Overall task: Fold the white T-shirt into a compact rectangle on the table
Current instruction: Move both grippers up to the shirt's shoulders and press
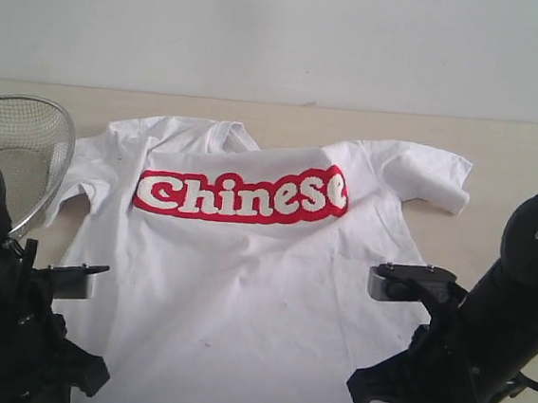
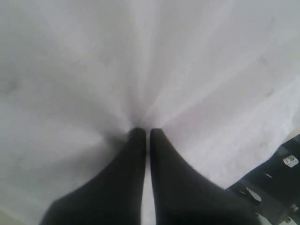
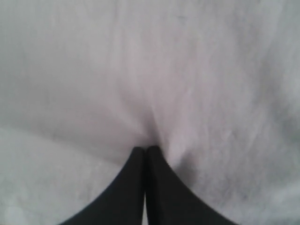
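The white T-shirt (image 1: 242, 285) lies spread on the table (image 1: 511, 158), front up, with its collar at the far side and red "Chinese" lettering (image 1: 241, 197) across the chest. My left arm (image 1: 0, 319) and right arm (image 1: 464, 354) hang over the near hem corners, and their fingertips are hidden in the exterior view. In the left wrist view my left gripper (image 2: 146, 131) is shut, pinching white cloth (image 2: 93, 56) that creases outward from the tips. My right gripper (image 3: 144, 149) is likewise shut on a puckered fold of the shirt (image 3: 140, 56).
A round wire-mesh basket (image 1: 22, 140) stands at the far left, touching the shirt's left sleeve. Bare tabletop shows behind the shirt and to the right of it. Dark hardware (image 2: 281, 178) shows past the cloth edge in the left wrist view.
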{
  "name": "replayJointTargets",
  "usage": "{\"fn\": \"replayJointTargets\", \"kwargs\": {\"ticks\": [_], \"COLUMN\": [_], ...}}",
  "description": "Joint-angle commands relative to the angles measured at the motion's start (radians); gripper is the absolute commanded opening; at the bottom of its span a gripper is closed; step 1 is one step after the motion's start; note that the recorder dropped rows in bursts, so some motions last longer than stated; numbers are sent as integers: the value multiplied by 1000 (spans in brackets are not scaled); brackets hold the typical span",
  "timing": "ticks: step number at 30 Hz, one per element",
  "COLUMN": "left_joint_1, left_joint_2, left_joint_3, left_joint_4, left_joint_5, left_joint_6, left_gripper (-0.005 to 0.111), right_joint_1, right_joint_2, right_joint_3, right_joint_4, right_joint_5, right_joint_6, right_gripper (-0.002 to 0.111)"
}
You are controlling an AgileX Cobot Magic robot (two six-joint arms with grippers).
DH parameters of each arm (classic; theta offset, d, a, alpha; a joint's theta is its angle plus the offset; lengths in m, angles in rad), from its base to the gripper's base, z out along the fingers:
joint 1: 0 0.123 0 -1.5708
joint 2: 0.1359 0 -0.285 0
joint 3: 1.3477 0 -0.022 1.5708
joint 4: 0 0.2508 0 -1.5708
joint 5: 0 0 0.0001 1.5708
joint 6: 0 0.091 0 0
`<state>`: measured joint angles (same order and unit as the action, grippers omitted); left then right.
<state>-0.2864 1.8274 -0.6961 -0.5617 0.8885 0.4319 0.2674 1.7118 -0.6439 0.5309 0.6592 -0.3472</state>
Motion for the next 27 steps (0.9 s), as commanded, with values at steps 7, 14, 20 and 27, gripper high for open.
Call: {"fn": "replayJointTargets", "kwargs": {"ticks": [7, 14, 20, 27], "left_joint_1": [-4, -4, -2, 0], "left_joint_2": [-18, -94, -200, -129], "left_joint_3": [11, -13, -153, -468], "left_joint_4": [44, -87, -91, 135], "left_joint_5": [-17, 44, 74, -6], "left_joint_6": [-14, 87, 79, -89], "left_gripper": [5, 5, 5, 5], "right_joint_1": [3, 3, -69, -222], "right_joint_2": [-38, -142, -193, 78], "right_joint_3": [26, -4, -234, -664], "right_joint_4": [-49, -17, -45, -66], "right_joint_5": [131, 101, 78, 126], "right_joint_6": [4, -3, 35, 19], "right_gripper": [0, 0, 0, 0]}}
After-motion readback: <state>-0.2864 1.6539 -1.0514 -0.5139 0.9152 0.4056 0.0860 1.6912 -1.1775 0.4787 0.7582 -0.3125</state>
